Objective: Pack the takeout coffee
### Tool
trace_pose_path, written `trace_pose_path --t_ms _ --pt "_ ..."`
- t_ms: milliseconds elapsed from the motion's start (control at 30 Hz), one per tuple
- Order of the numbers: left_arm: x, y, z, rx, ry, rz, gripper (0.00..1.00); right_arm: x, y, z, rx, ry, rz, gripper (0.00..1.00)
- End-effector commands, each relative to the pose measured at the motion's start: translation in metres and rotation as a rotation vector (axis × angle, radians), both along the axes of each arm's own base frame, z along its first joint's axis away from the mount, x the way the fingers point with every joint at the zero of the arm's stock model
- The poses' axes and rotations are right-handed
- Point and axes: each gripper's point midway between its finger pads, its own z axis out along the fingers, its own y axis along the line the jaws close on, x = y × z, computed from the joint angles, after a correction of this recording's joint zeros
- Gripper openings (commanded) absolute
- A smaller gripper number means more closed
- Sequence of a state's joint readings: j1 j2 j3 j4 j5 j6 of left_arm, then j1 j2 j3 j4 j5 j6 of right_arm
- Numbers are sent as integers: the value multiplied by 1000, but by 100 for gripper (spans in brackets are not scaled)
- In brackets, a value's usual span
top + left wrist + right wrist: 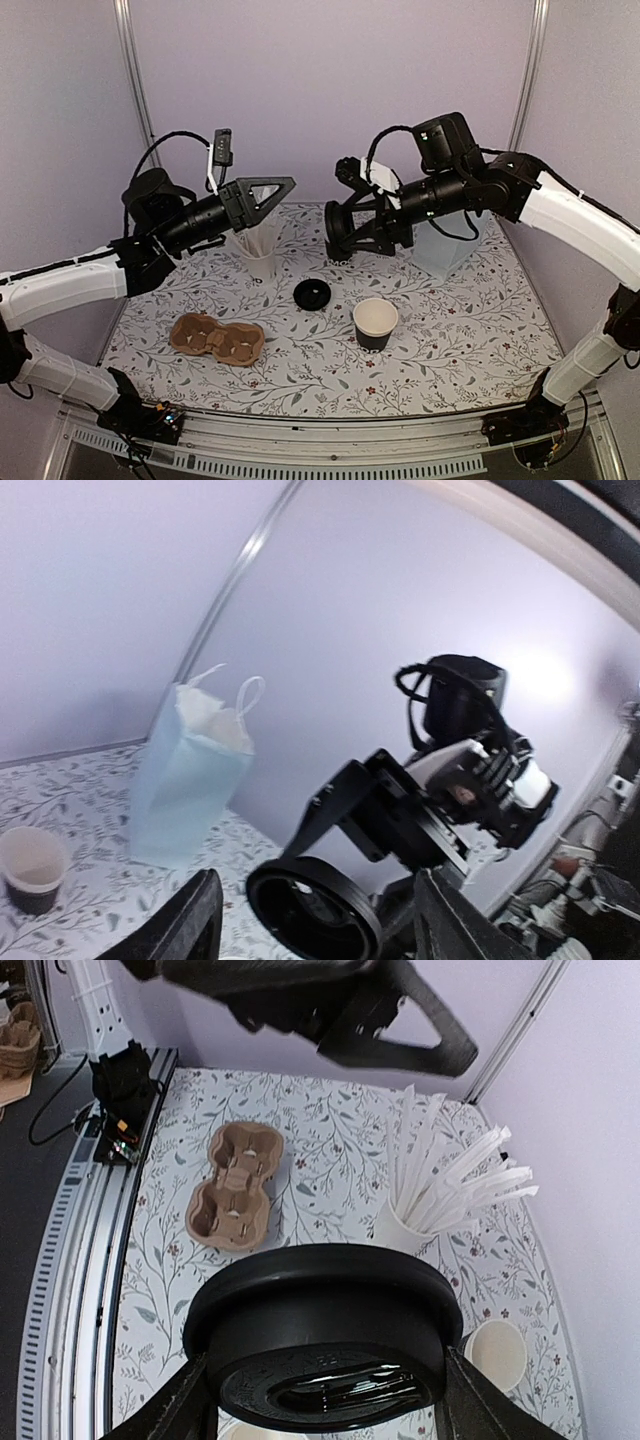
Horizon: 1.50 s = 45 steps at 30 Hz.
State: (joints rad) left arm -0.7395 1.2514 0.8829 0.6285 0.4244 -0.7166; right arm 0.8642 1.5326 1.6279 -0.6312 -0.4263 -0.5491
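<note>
Risk lay in capping: left claw (268,192) hung open and empty up by the straws (258,245), right claw (350,235) pinched a black lid (325,1300) aloft, and the uncovered takeout coffee (375,322) stood right of centre on the worktop (460,340), where a crooked press could tip it.

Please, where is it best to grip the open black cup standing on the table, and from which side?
Probably the side wall of the open cup, just under its rim, coming level from the near side. It stands upright and narrows downward, so a high grip should not slip; the flat lid lies beyond it to the left.
</note>
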Motion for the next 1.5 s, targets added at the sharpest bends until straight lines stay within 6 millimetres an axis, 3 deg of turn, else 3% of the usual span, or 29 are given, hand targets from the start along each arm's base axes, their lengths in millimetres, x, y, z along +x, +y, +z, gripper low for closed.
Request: trace_pose_path --t_ms 0,200,467,667,800,1100,1467 --pt "39 28 -78 348 131 305 67 -9 -24 -34 -150 -18 18 63" --pt "36 38 -101 401 166 331 67 -20 -40 -61 -347 14 104 63" --pt "37 38 -123 476 188 330 65 -11 -53 -104 -606 65 142 60" --pt "32 32 -137 508 204 286 64 -6 -55 -120 -738 40 147 60" --pt "30 30 -139 510 203 267 64 -1 -55 -141 -849 4 137 60" --pt "29 34 -139 512 194 281 64 3 -58 -161 -986 -83 138 60" --pt "28 34 -145 500 201 278 64 -10 -62 -185 -1049 -54 189 60"
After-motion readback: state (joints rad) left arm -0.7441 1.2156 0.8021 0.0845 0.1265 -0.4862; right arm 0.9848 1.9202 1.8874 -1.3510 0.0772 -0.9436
